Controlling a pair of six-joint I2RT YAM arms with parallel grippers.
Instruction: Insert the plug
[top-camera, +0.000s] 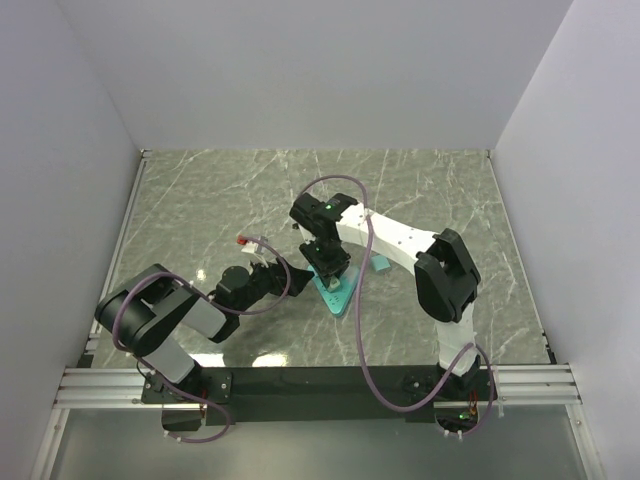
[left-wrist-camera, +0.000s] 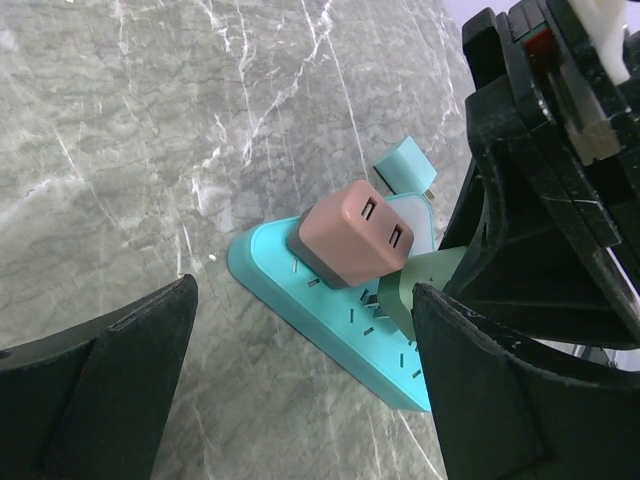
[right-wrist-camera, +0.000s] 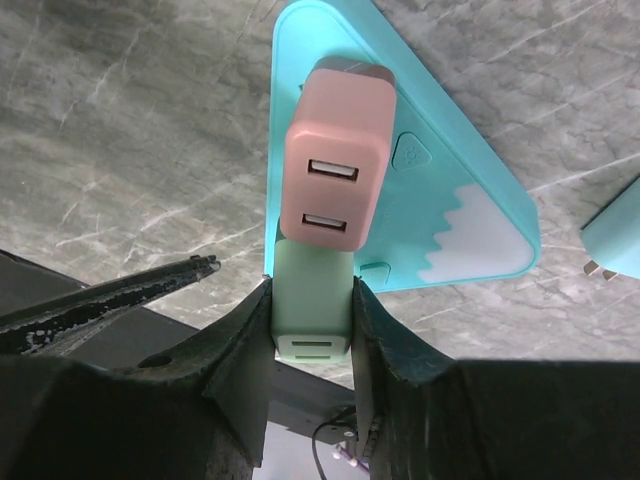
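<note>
A teal triangular power strip (right-wrist-camera: 460, 190) lies flat on the marble table. A pink USB adapter (right-wrist-camera: 335, 170) sits plugged into it. My right gripper (right-wrist-camera: 312, 310) is shut on a pale green plug (right-wrist-camera: 312, 285), which it holds right next to the pink adapter over the strip's face (left-wrist-camera: 330, 320). The frames do not show whether its prongs are in the slots. My left gripper (left-wrist-camera: 300, 370) is open just left of the strip (top-camera: 338, 292), with nothing between its wide-spread fingers (left-wrist-camera: 110, 370). In the top view both grippers meet at the strip, left (top-camera: 292, 275) and right (top-camera: 328, 266).
A small teal plug (right-wrist-camera: 615, 240) lies on the table just beyond the strip, also seen from above (top-camera: 381, 266). A small red-tipped bracket sits on my left wrist. White walls enclose the table on three sides.
</note>
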